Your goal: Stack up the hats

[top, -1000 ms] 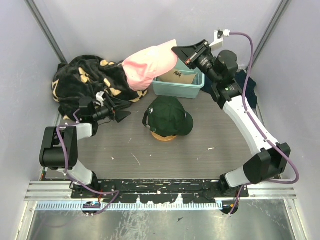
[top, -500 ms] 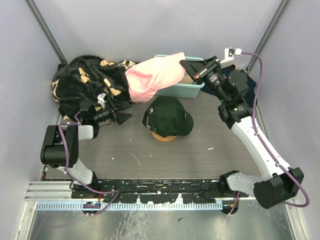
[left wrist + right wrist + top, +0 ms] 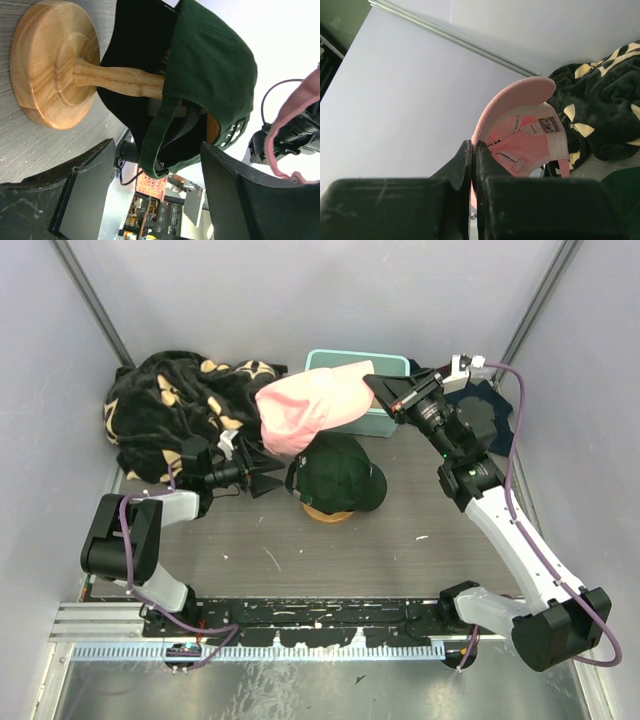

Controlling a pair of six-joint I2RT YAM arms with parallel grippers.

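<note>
The pink hat [image 3: 305,407] hangs in the air just above and behind the dark green hat [image 3: 340,472], which sits on a wooden stand [image 3: 328,512]. My right gripper [image 3: 372,388] is shut on the pink hat's edge; in the right wrist view the pink hat [image 3: 530,130] hangs with its open side toward the camera from the pinched jaws of that gripper [image 3: 476,150]. My left gripper [image 3: 274,481] is open at the green hat's left side. In the left wrist view the green hat's [image 3: 215,65] rear edge dips between that gripper's [image 3: 157,150] spread fingers, over black fabric and the stand [image 3: 50,65].
A teal bin [image 3: 388,422] stands behind the stand, partly covered by the pink hat. A big black blanket with tan marks [image 3: 165,405] is heaped at the back left. A dark navy cloth [image 3: 495,405] lies at the back right by the wall.
My right arm has carried the pink hat forward and down, from over the bin toward the green hat. My left gripper has slid right, up to the green hat's rear edge.
</note>
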